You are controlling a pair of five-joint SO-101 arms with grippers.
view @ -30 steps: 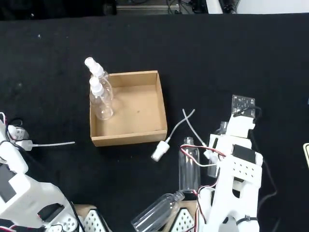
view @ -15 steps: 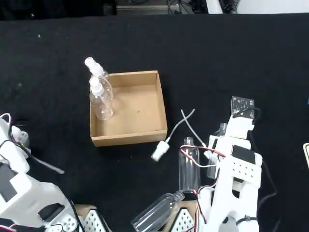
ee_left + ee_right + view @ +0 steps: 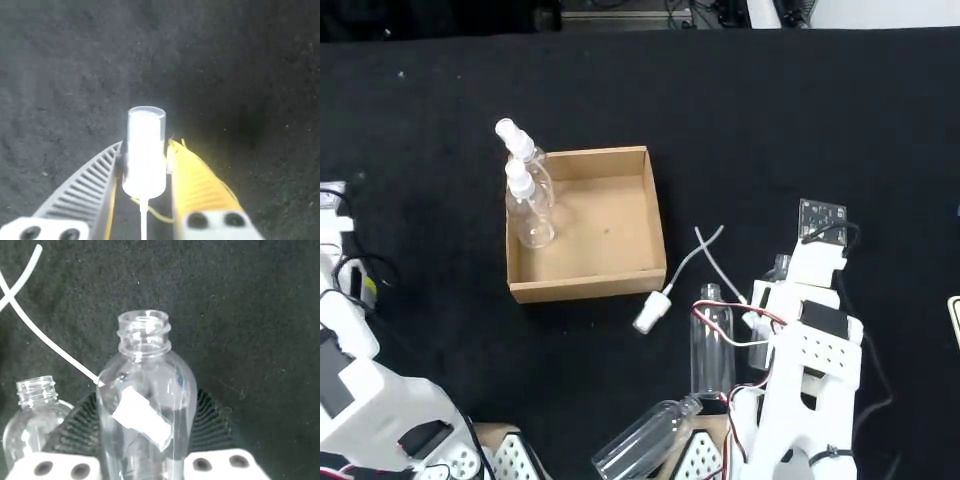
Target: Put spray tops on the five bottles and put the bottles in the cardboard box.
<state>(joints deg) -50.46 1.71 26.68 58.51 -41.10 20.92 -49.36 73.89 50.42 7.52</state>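
Jaws on the left arm are clamped on a spray top [image 3: 145,152], a plain white cylinder with a flat end, gripped on both flanks, with its thin white tube running back between them. That arm [image 3: 345,330] sits at the left edge of the black bench [image 3: 770,120], well apart from everything else.

Jaws on the right arm are closed around a clear bottle [image 3: 145,405]. Its threaded neck is open and bare, its shoulders are rounded, and a white patch shows through its wall. From above, its neck [image 3: 779,267] and lower body peek out beside the right arm [image 3: 810,340].

Just beside it is a second open bottle [image 3: 711,340], also clear and topless. It lies on its side. A third open bottle [image 3: 645,440] lies on its side at the near edge of the bench, neck pointing towards the right arm.

A loose spray top [image 3: 652,312] lies just off the near right corner of the cardboard box [image 3: 585,285], its tube curving away across the bench and crossing another thin tube [image 3: 720,270].

Two capped bottles [image 3: 530,215] lean together along the box's left wall, clear bodies inside it and white tops poking out past the far left corner.
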